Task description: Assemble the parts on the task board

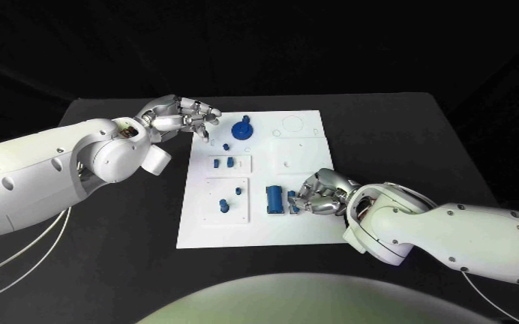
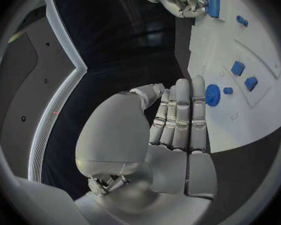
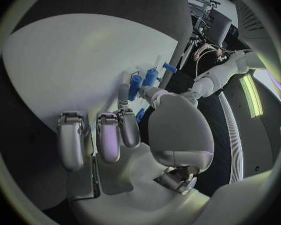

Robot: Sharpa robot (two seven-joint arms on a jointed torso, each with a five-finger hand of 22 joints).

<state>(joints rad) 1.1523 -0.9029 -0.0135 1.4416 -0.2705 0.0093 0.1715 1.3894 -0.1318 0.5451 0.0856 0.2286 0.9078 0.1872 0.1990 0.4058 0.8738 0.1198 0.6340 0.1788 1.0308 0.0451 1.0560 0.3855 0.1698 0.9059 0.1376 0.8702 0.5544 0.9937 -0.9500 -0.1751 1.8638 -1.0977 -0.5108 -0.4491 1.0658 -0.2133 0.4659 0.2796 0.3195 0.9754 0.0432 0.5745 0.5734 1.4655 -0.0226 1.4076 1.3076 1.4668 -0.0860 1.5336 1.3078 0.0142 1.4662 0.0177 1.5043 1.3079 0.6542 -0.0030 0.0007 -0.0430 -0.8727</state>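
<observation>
The white task board (image 1: 298,226) lies mid-table. My right hand (image 1: 322,193) hovers over its near right part with fingers curled. Thumb and a finger pinch a small blue part (image 1: 293,205), also seen as a blue sliver (image 3: 140,114) between them. A taller blue block (image 1: 274,199) stands just left of it. My left hand (image 1: 178,118) hovers over the board's far left corner, fingers straight and held together (image 2: 181,117), holding nothing. Beyond its fingertips sits a round blue part with a knob (image 1: 244,127) (image 2: 212,94).
Two small blue blocks (image 1: 223,163) stand in a raised square on the board's left side, and two blue pegs (image 1: 224,205) in the square nearer me. The board's far right part (image 1: 294,140) carries only white recesses. Black table (image 1: 400,136) surrounds the board.
</observation>
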